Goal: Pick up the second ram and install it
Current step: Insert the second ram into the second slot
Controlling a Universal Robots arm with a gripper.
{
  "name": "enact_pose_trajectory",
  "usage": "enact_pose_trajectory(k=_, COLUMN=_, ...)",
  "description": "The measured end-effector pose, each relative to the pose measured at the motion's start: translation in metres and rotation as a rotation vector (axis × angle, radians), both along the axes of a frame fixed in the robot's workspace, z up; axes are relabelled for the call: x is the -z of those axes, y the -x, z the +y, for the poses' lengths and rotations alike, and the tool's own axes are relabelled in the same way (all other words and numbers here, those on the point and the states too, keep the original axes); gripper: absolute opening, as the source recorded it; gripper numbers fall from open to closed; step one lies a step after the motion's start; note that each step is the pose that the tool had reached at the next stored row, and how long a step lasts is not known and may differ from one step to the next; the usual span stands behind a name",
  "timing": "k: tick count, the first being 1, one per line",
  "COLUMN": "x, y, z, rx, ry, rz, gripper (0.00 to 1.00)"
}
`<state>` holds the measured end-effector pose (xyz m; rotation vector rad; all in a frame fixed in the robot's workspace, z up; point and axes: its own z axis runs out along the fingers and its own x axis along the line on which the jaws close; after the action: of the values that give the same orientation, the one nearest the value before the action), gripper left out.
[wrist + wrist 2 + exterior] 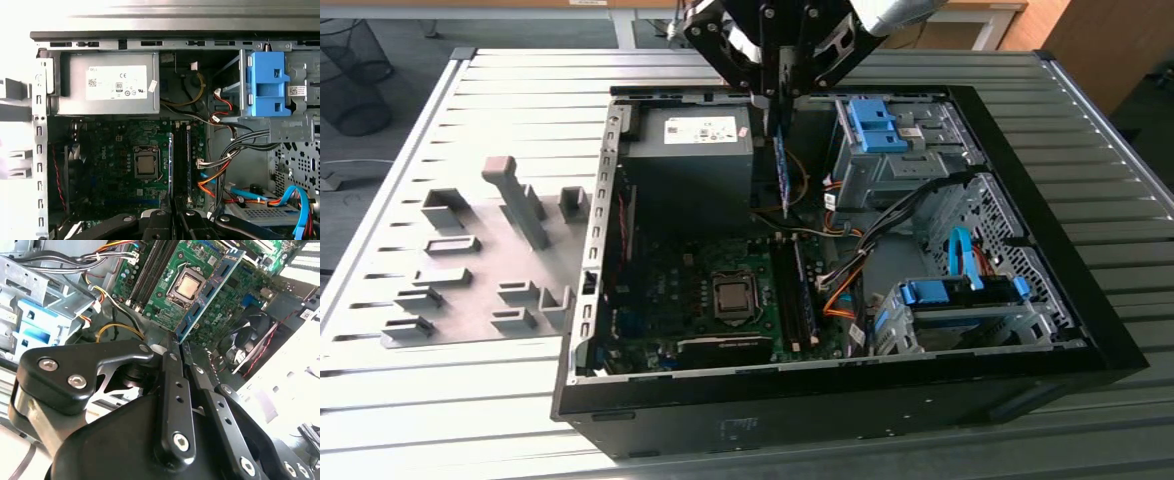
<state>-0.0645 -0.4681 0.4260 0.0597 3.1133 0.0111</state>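
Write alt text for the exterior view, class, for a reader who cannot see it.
A black gripper holds a blue ram stick upright above an open computer case on a slatted metal table. Grey holder blocks lie at the exterior view's left.

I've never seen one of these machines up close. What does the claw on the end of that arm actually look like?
The claw is matte black, built from flat metal bars hinged like scissor links. In the second wrist view the bars are thick with rounded ends, joined by silver screws and pins, tapering to two long narrow fingers. Above it, in the exterior view, sits a light grey rounded part of the arm.
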Motion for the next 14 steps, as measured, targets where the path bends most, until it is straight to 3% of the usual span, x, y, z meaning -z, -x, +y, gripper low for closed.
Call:
enact_pose_trajectory(k=5, x=0.0031, y=0.0, z=-0.0001, rx=-0.053, ry=-0.0001, rz=0.0006, gripper=0.14)
enact_pose_trajectory(k=14, x=0.0154, y=-0.003, z=-0.0001, rx=-0.053, ry=-0.0002, rz=0.0033, gripper=0.14)
